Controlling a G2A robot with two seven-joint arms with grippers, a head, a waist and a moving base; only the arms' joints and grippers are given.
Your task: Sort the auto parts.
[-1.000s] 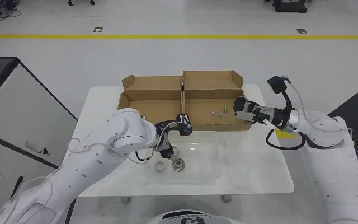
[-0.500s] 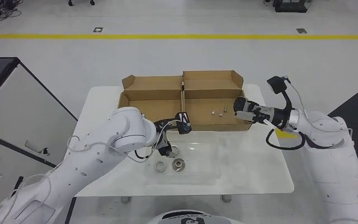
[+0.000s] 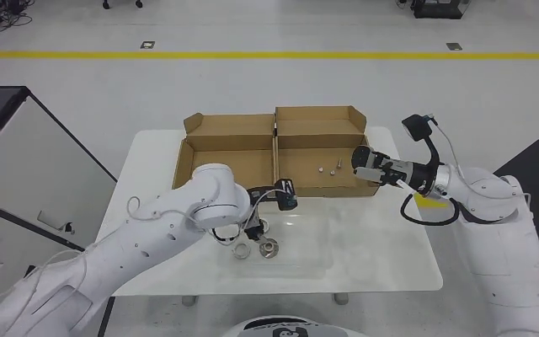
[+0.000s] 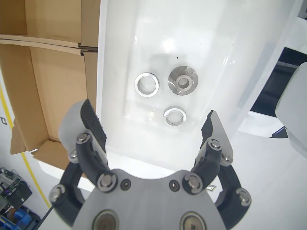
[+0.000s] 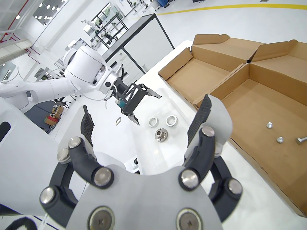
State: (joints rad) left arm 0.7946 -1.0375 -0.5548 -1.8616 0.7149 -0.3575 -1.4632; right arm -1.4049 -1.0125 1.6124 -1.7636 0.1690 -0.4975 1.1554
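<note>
My left gripper [image 4: 148,111] is open wide and holds nothing. It hangs above the clear tray [image 4: 182,25] and points down into it.

The nearest thing to it is the cut ring [image 4: 174,116], a small metal ring with a slit in it. It lies flat on the tray floor, just ahead of the gap between my two fingers. It sits a little toward one finger (the one on the side away from the boxes). So I think the next move is mostly down, with a small nudge forward and to that side. Then the fingers can close on the ring from outside.

A bit farther on lie the smooth ring [image 4: 146,84] and the round part with a hole in the middle [image 4: 183,80]. They lie side by side, close but not touching, and apart from the cut ring too. I think I can come down without bumping them.

Past the tray stand two brown boxes. The left box [image 3: 227,156] is the one closer to this arm. The right box [image 3: 320,152] has a few small bolts [image 5: 279,140] in it.

Farthest off is my right gripper [image 3: 360,163]. It is open wide too, holds nothing, and waits by the end of the right box, well apart from the tray. So the left arm is the nearer one for this pick.
</note>
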